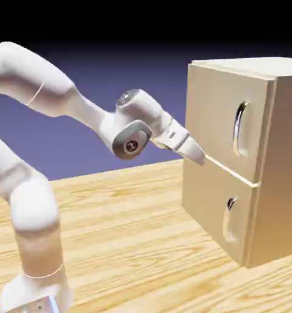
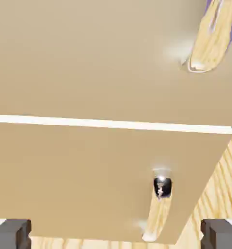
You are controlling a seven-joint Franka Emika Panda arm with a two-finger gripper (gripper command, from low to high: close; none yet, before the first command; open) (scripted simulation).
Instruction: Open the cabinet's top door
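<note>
- the robot's base (image 1: 35, 296) stands at the exterior view's lower left, on the table (image 1: 124, 226), whose bare wood grain runs from there over to the cabinet (image 1: 284, 165), leaving open room under the raised arm (image 1: 41, 76).
- the arm bends over that open stretch and slopes down to the right, well above the wood.
- the pincer (image 1: 196, 156) is open, its two grey fingertips (image 2: 11, 234) wide apart at the bottom corners of the hand view, with nothing gripped between them. in the exterior view it overlaps the left part of the cabinet's front, near the line between the panels; whether it touches the front i cannot tell.
- the lower panel (image 1: 203, 195) ends at the top in a straight, pale seam (image 1: 231, 170), and its curved silver handle (image 1: 227, 223) sits near the exterior view's right edge of that panel.
- the top door (image 1: 215, 107) lies right above the seam, shut against the cabinet. its upright curved handle (image 1: 236, 129) is near the door's edge on the exterior view's right, apart from the pincer, with a slim opening behind the bow of the metal.
- beyond the table's far edge is the blue-violet backdrop (image 1: 136, 73), open around the upper arm.
</note>
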